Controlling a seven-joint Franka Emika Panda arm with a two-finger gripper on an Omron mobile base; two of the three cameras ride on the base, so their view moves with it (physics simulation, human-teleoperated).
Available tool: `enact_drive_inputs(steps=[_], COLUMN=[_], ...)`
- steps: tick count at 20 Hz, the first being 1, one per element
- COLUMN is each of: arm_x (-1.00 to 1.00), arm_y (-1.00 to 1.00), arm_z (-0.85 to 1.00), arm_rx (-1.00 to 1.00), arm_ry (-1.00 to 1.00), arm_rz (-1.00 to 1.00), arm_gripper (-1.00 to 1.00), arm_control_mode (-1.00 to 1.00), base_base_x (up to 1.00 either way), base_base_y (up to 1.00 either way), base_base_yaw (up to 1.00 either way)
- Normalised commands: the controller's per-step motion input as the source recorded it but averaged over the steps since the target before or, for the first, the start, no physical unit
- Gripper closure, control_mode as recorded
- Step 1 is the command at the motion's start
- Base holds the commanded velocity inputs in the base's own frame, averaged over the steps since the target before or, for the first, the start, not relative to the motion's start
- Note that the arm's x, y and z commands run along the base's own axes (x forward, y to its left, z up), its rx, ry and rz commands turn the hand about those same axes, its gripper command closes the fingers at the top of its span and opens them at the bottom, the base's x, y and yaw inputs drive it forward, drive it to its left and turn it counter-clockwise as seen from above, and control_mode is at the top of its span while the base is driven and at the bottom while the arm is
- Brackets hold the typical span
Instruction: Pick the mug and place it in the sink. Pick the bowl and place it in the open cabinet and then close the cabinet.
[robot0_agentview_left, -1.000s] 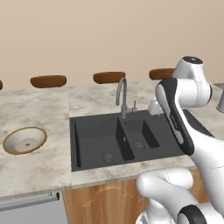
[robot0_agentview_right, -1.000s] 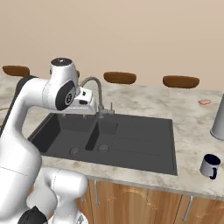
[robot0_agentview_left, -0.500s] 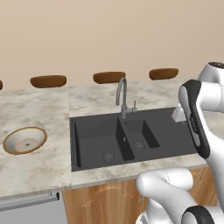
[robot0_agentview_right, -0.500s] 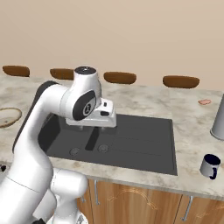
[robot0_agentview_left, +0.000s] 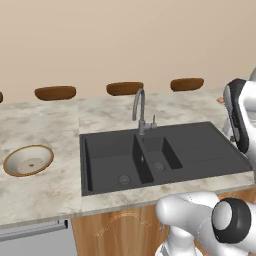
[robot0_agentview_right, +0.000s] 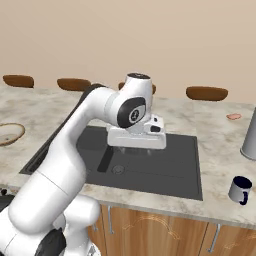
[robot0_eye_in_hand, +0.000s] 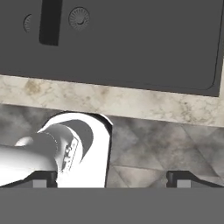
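Pincer over the sink, spread wide, holding nothing.

Pincer (robot0_eye_in_hand: 112, 178) tips stand far apart, looking down on the black sink (robot0_eye_in_hand: 131, 48) and the marbled tabletop (robot0_eye_in_hand: 144, 105) edge. Mug (robot0_agentview_right: 240, 189) sits upright on the tabletop right of the sink, near the front edge, well apart from the arm. Bowl (robot0_agentview_left: 28, 160) rests on the tabletop left of the sink.

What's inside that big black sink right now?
Nothing loose that I can see: the sink shows bare basins with two round drains. In the right base view the robot's arm covers part of it. The mug sits outside, on the counter.
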Motion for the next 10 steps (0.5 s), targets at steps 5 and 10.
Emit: enact_drive_inputs(steps=[5, 10], arm_x=[-0.05, -0.02], arm_y=[-0.84, -0.81], arm_z=[-0.02, -0.03], arm_rx=[0.0, 0.0], arm_ry=[-0.06, -0.02], arm_rz=[0.08, 0.08], arm_gripper=[-1.0, -1.0], arm_control_mode=[-1.0, -1.0], base_base_x=[0.0, 0.0], base_base_y=[0.0, 0.0], base_base_yaw=[0.0, 0.0])
